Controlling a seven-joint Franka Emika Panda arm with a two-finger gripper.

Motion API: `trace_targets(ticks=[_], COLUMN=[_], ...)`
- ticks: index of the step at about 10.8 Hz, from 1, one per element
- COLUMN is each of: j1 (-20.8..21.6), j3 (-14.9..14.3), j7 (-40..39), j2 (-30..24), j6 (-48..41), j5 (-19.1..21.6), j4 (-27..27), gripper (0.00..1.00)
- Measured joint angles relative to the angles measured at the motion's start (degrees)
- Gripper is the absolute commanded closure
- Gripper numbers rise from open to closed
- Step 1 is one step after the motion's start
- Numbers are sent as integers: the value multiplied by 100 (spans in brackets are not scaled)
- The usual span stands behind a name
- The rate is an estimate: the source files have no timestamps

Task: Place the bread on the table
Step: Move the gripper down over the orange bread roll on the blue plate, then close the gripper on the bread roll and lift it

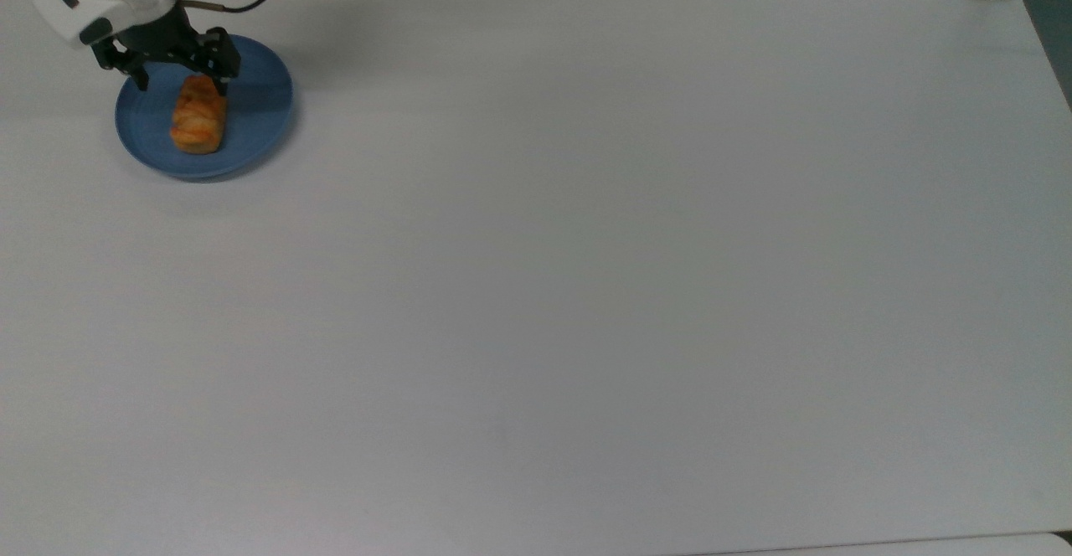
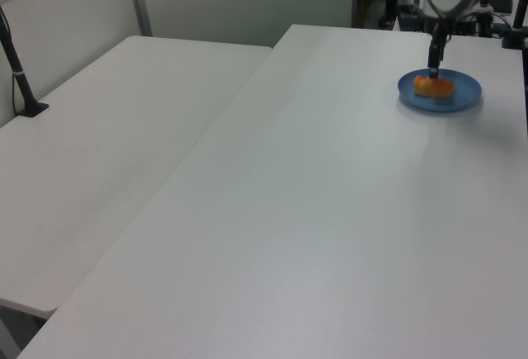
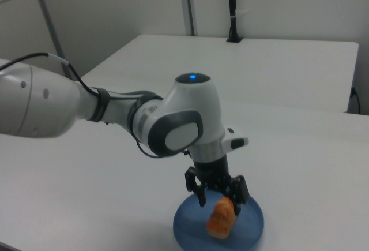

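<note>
Bread [image 1: 199, 115] lies on the blue plate [image 1: 255, 129], near the far-left corner of the counter [image 1: 586, 288] in the top view. Its long axis runs roughly toward and away from the top view's upper edge.

My pincer [image 1: 182, 81] hovers over the bread's far end, fingers spread wide, holding nothing. In the right view one fingertip [image 3: 238, 207] sits just beside the bread's upper end [image 3: 222, 216].

Step in hand: get a grip on the bread. Judgement: I am off-centre, so shift toward the middle of the roll before descending. Straddle the short width, one finger on each long flank. Close gently; flaky crust likely crushes. Keep tips off the plate. Then lift straight up.
</note>
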Motion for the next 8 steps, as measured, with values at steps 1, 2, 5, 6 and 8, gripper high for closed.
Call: trace_targets(ticks=[1, 2, 5, 6, 8], j1=[-25, -42, -43, -43, -43], j3=[0, 0, 8, 8, 8], j7=[0, 0, 0, 0, 0], j2=[101, 213, 391, 400, 399], j6=[134, 237, 362, 362, 362], j5=[0, 0, 0, 0, 0], j4=[-84, -122, -123, -123, -119], gripper=[0, 5, 43, 56, 72])
